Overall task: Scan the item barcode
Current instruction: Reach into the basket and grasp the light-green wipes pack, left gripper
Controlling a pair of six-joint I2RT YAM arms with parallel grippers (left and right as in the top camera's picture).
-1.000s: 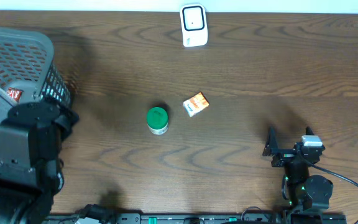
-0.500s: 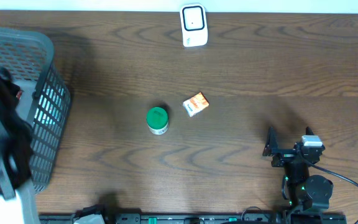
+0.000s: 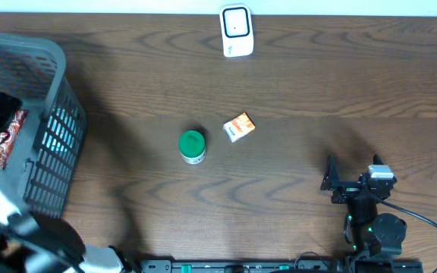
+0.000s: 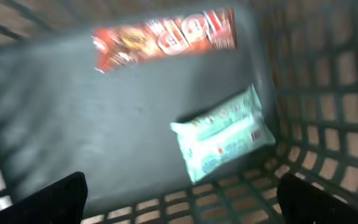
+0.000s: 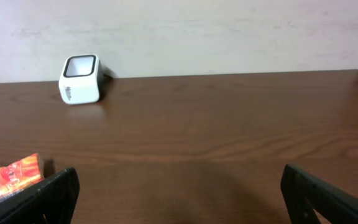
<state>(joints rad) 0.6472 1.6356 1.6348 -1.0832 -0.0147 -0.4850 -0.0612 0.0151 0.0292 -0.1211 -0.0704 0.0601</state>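
In the left wrist view, a red snack packet (image 4: pixel 166 38) and a mint-green packet (image 4: pixel 225 140) lie on the floor of the grey basket (image 4: pixel 328 93). My left gripper (image 4: pixel 182 205) hangs open above them, holding nothing. The overhead view shows the red packet (image 3: pixel 10 136) inside the basket (image 3: pixel 55 144). The white barcode scanner (image 3: pixel 236 31) stands at the table's far edge. A green-lidded can (image 3: pixel 192 145) and a small orange pack (image 3: pixel 239 127) sit mid-table. My right gripper (image 3: pixel 353 168) rests open and empty at the near right, facing the scanner (image 5: pixel 81 79).
The basket's mesh walls surround the basket floor below the left gripper. The orange pack (image 5: pixel 8 177) lies at the left edge of the right wrist view. A pale wall rises behind the table's far edge. The left arm (image 3: pixel 21 235) crosses the near-left corner.
The left gripper has come down lower over the basket, and more of the red packet now shows. The right arm has not moved.
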